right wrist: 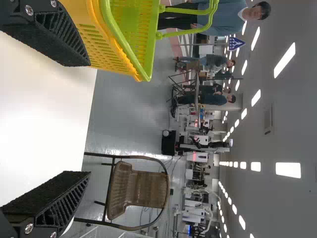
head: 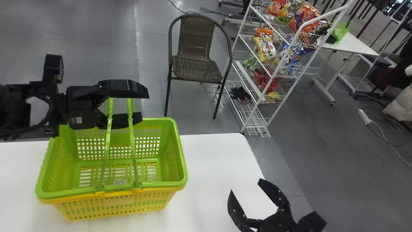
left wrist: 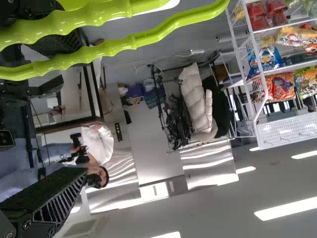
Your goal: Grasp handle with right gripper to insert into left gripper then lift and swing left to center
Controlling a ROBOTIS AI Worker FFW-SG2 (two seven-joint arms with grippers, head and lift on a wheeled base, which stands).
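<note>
small label point(head: 120, 182) inside green basket point(head: 161, 184)

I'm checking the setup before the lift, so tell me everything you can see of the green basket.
The green basket looks like glossy plastic, with slotted walls and floor and a small label inside. It sits upright, nested in a yellow basket on the white table, toward the robot's left. Its two slim handles stand raised, running up between the open fingers of the left gripper; whether they touch them is unclear.
</note>
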